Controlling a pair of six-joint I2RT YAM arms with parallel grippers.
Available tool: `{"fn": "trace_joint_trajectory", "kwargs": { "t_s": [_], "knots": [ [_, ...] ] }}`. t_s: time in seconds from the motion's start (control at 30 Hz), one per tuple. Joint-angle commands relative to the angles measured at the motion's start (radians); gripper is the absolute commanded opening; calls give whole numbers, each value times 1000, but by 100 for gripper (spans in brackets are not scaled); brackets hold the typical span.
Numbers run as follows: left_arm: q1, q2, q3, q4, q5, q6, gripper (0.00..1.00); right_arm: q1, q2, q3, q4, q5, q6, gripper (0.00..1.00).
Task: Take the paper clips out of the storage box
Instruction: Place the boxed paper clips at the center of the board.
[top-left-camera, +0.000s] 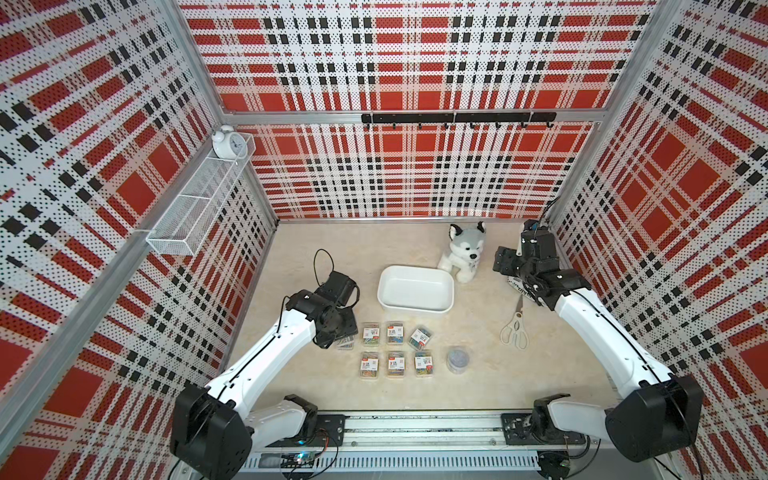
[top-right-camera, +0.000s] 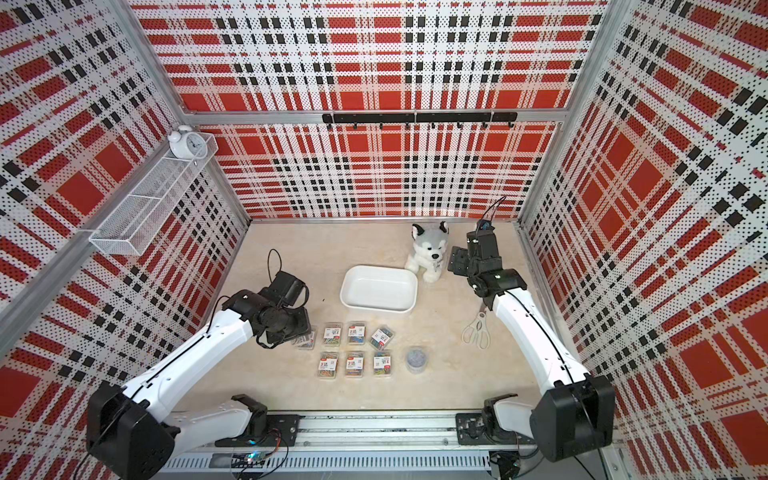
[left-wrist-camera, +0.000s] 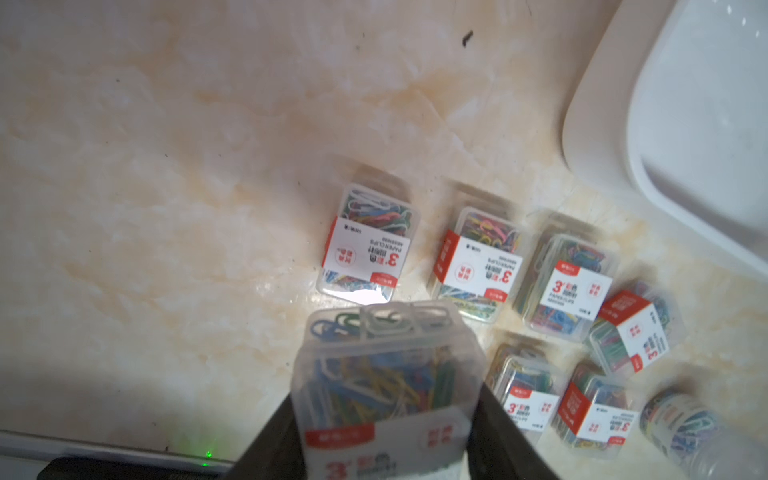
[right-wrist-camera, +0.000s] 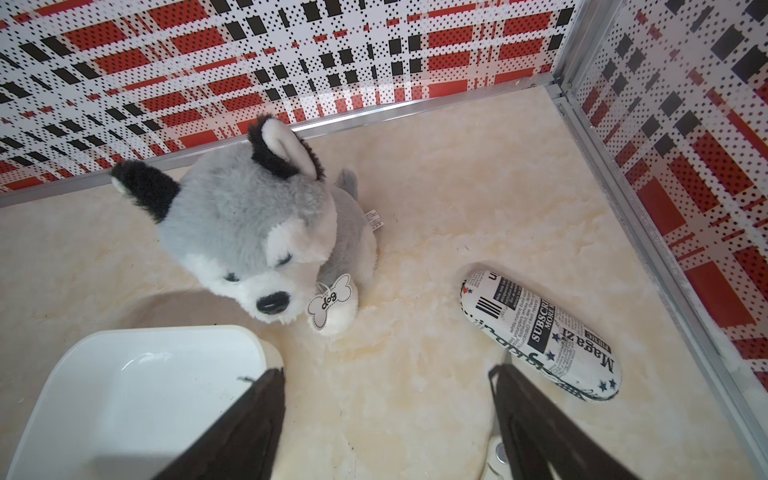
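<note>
open tabletop (top-left-camera: 478, 316) between storage box (top-left-camera: 415, 311) and scissors (top-left-camera: 515, 328); plush dog (top-left-camera: 463, 253) just beside the box.

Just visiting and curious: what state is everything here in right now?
storage box: upright, empty.
left pincer: shut on held clip case.
seven clip cases: closed, flat on table.
round tub: upright on table.
right pincer: open, empty.
scissors: closed, lying flat.
plush dog: sitting upright.
alarm clock: upright in wire basket.
printed pouch: closed, lying flat.

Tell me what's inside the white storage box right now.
Nothing shows inside the storage box: its floor is bare white in both top views. Only a thin strip behind its near wall is hidden.
</note>
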Motion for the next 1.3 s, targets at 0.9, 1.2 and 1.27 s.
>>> {"fn": "trace_joint_trajectory", "kwargs": {
  "t_s": [0.9, 1.2, 1.27],
  "knots": [
    [-121, 194, -217, 63, -39, 59, 47, 4, 10, -11, -10, -3, 3, 83],
    [-106, 222, -224, 103, -39, 74, 49, 5, 30, 3, -4, -3, 3, 82],
    [-105, 225, -223, 106, -39, 79, 50, 5, 32, 3, -4, -3, 3, 82]
  ]
}}
